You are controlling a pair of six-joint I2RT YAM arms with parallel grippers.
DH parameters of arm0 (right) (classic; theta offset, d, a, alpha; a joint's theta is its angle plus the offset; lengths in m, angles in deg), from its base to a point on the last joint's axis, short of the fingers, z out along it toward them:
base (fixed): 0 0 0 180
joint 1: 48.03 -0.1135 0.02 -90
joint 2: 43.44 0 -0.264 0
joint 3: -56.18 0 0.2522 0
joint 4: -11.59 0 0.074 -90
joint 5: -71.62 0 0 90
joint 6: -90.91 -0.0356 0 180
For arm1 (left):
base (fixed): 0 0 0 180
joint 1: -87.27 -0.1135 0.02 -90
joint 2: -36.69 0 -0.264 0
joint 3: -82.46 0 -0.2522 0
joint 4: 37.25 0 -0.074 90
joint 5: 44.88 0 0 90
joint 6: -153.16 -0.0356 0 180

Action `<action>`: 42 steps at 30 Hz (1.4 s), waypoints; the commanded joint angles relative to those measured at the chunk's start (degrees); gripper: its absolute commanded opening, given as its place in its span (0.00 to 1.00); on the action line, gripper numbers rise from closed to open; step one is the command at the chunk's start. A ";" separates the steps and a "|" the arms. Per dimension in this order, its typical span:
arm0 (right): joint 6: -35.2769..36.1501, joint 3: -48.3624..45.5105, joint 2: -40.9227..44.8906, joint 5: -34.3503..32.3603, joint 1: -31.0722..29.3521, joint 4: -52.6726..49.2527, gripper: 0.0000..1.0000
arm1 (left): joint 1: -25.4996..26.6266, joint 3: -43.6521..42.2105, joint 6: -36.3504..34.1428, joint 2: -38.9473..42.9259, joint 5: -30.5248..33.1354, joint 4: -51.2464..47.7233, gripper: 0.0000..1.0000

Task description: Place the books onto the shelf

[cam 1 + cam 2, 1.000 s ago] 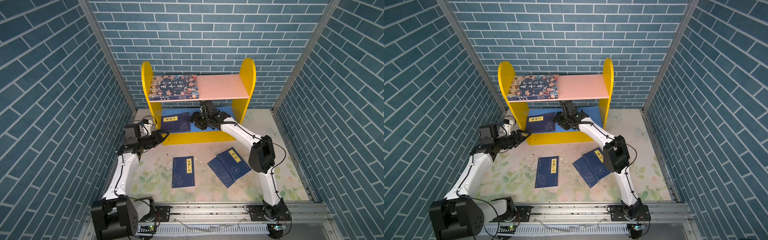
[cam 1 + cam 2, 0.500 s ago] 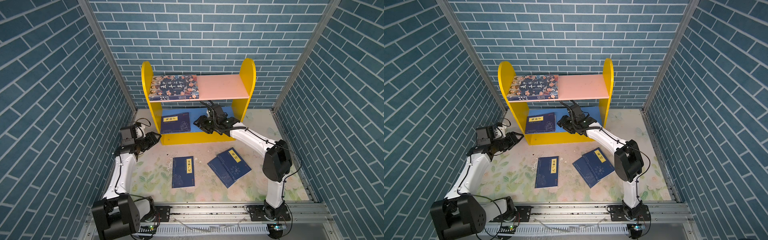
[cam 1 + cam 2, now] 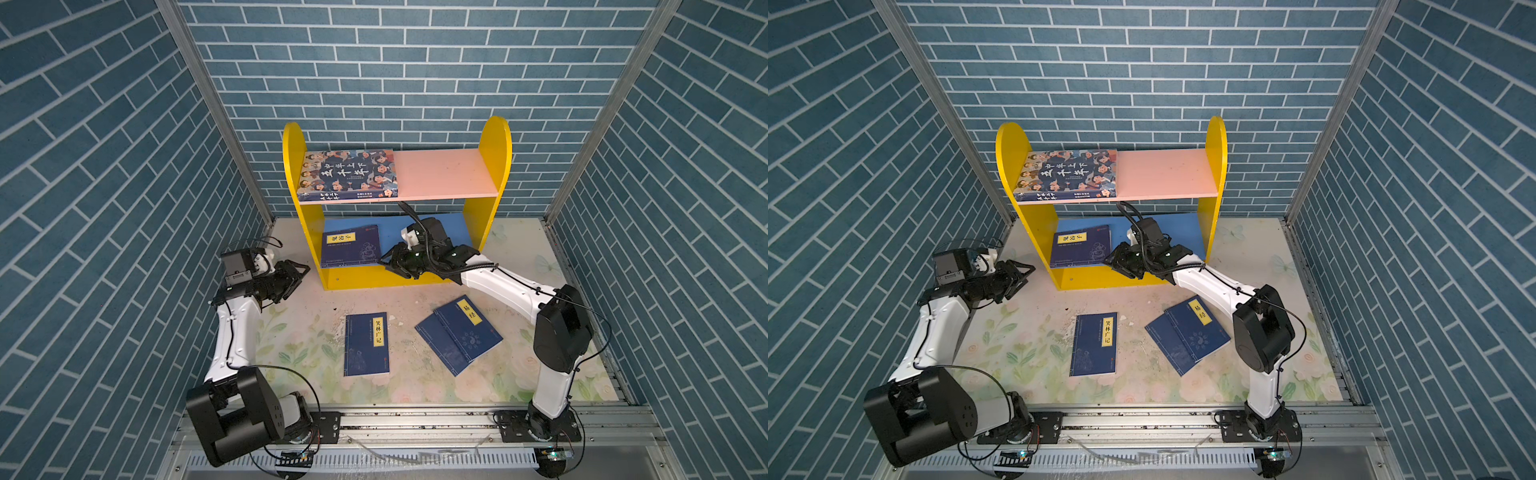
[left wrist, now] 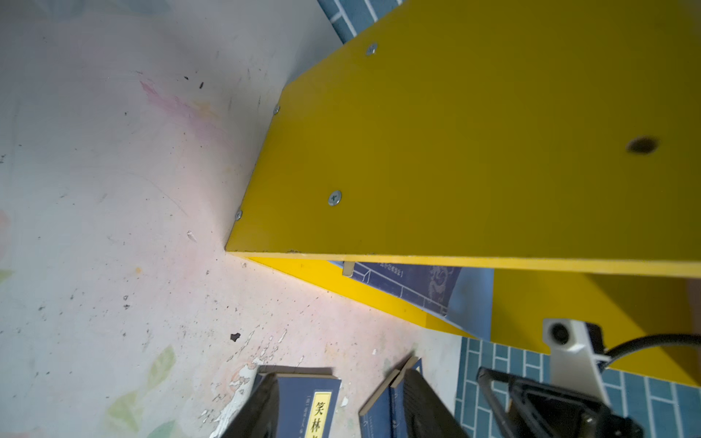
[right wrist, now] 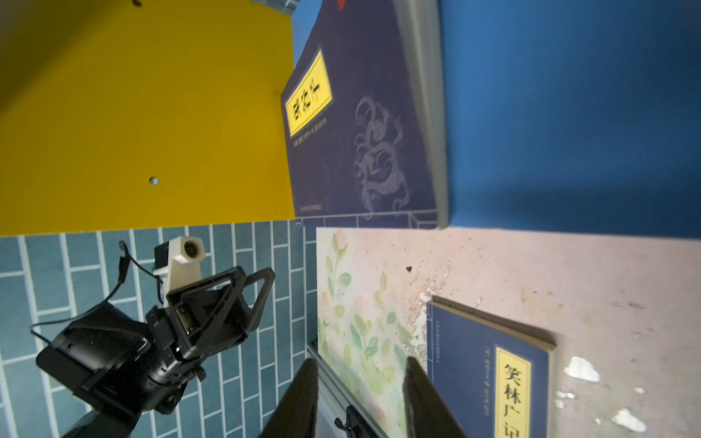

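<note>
right tool [image 3: 388,266] is no longer inside the lower bay of the shelf [image 3: 494,158]; it now sits at the front lip, jaws narrower than a second ago but apart; nothing between the fingers [image 5: 425,402] in the right wrist view, so empty, drop done.
thin navy book [image 3: 350,245] lies flat on the blue board [image 3: 390,228], just ahead of the right tool's tips; can't tell if they touch; same spot over the last second, so the pull-out isn't dragging it.
left tool [image 3: 302,277] is also further off the side panel [image 4: 455,151] than before; clear of it now, jaws part open, empty.
thick book [image 3: 347,174] on the pink board [image 3: 444,172], above the right tool; unmoved.

meaning: two of five shelved; three left on the desk [image 3: 415,299], all behind the right tool, toward its arm base: single navy book [image 3: 366,344], plus what looks like two navy books [image 3: 459,334] overlapped askew.
both tools free, but next is likely the right one nudging the thin shelved book straight, before another pick; single book lies roughly between the two tools, either could reach it; overlapped pair sits nearer the right arm; top one needs lifting without shoving the lower; thin and flat on the desk, edge grasp looks fiddly.
</note>
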 commanded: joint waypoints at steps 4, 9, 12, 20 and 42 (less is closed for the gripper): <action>-3.12 0.41 -2.94 3.14 -3.81 8.03 0.35 | -2.24 2.95 3.77 1.57 -3.80 -1.50 0.55; -6.16 4.30 -8.31 2.93 -6.34 11.76 0.33 | -3.00 3.17 5.30 1.11 -6.27 -0.69 0.55; -8.90 5.04 -10.91 1.42 -7.16 16.59 0.29 | -4.07 3.00 5.63 1.10 -7.28 -0.27 0.55; -10.17 10.69 -15.52 -4.71 -7.94 15.58 0.21 | -5.24 2.52 6.83 1.41 -9.71 1.06 0.56; -10.89 25.64 -26.79 -8.57 -10.42 11.28 0.16 | -5.25 0.66 8.85 1.39 -11.48 3.66 0.57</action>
